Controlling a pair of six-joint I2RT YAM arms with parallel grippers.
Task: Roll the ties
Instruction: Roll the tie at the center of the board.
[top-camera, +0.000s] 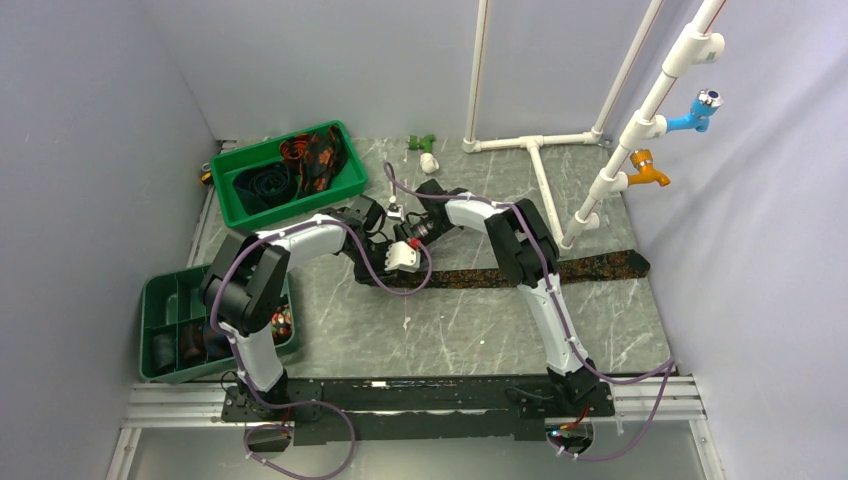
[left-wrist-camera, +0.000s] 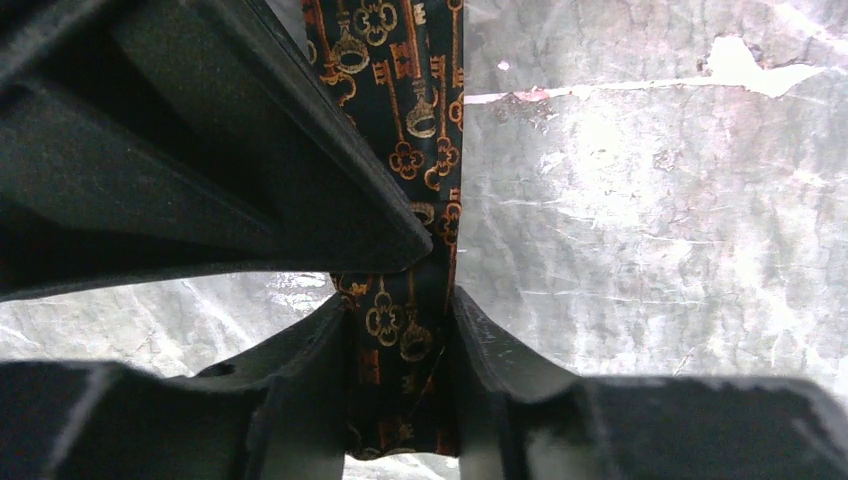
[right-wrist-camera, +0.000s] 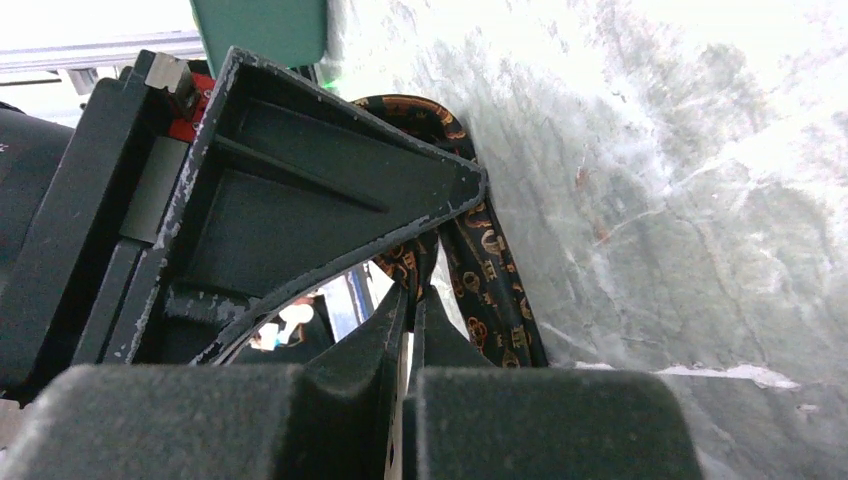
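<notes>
Tie (top-camera: 600, 267) is stretched flat across the worktop (top-camera: 450, 330) from centre toward 3 o'clock. Its end near the centre is between the fingers of the left pincer (left-wrist-camera: 400, 322), which is opening, and is also nipped by the right pincer (right-wrist-camera: 410, 300), closed tight on the cloth.

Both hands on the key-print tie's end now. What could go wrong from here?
1. The left hand and right hand crowd the same end of the tie; their fingers could collide.
2. The right hand seems to pinch only a thin fold, which may slip from its grip.
3. A purple cable loops over the tie beside them and could snag.
</notes>
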